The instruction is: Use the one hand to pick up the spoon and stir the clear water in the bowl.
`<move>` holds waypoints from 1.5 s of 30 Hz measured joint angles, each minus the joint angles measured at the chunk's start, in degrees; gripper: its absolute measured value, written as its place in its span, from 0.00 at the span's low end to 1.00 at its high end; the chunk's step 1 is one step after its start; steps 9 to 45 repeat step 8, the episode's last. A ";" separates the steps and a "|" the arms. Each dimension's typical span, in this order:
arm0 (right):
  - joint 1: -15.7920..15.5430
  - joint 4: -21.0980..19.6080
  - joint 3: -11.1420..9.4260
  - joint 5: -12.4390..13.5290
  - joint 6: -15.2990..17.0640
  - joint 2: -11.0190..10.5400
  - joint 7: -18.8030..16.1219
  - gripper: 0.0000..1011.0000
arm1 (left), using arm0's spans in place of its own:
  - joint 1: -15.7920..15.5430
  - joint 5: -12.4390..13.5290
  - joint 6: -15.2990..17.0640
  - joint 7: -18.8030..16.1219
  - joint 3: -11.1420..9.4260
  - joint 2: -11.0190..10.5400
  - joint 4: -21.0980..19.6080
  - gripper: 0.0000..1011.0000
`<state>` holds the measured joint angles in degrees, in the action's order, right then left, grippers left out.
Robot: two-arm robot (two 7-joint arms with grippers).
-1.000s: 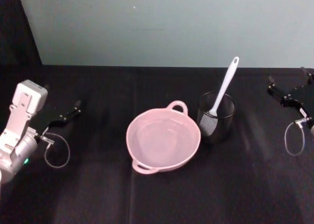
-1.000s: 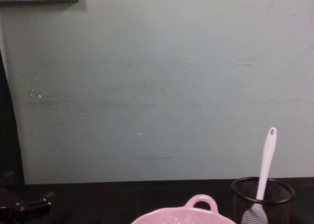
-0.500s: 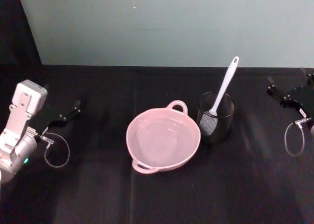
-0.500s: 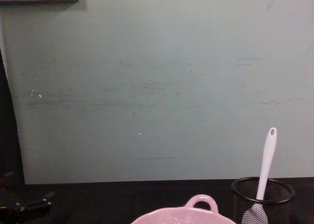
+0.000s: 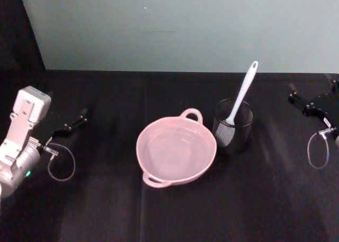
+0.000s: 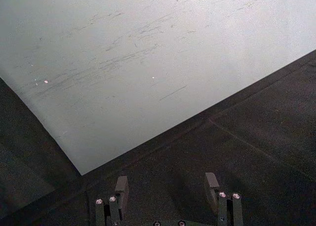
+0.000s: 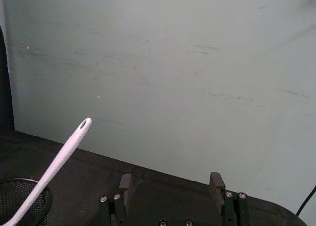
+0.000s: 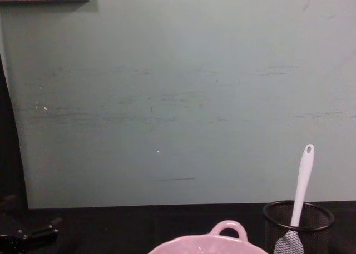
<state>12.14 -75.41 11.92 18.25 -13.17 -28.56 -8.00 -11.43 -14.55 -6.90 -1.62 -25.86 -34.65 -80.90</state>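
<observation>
The pale pink bowl [image 5: 176, 151] sits mid-table with clear water in it; its loop handle [image 8: 227, 229] rises at the chest view's lower edge. The white spoon [image 5: 242, 93] stands head-down in the black mesh cup [image 5: 233, 126], leaning up and away; its handle tip with the hole is in the right wrist view [image 7: 82, 126] and chest view [image 8: 303, 179]. My left gripper [image 5: 71, 123] is held open above the table's far left, its fingers [image 6: 121, 186] apart and empty. At the far right, my right gripper [image 5: 310, 100] is open and empty, well clear of the spoon, fingers [image 7: 216, 182] spread.
A black cloth covers the table [image 5: 106, 210], and a pale green wall [image 5: 185, 25] stands behind it. Looped cables hang by each wrist [image 5: 61, 165] [image 5: 317, 149]. Bare cloth lies between my left gripper and the bowl.
</observation>
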 joint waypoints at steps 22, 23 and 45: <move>0.00 0.00 0.00 0.00 0.00 -0.01 0.01 0.99 | 0.00 0.00 0.00 0.00 0.00 0.00 0.00 1.00; 0.00 0.00 0.00 0.00 0.00 -0.01 0.01 0.99 | 0.00 0.00 0.00 0.00 0.00 0.00 0.00 1.00; 0.00 0.00 0.00 0.00 0.00 -0.01 0.01 0.99 | 0.00 0.00 0.00 0.00 0.00 0.00 0.00 1.00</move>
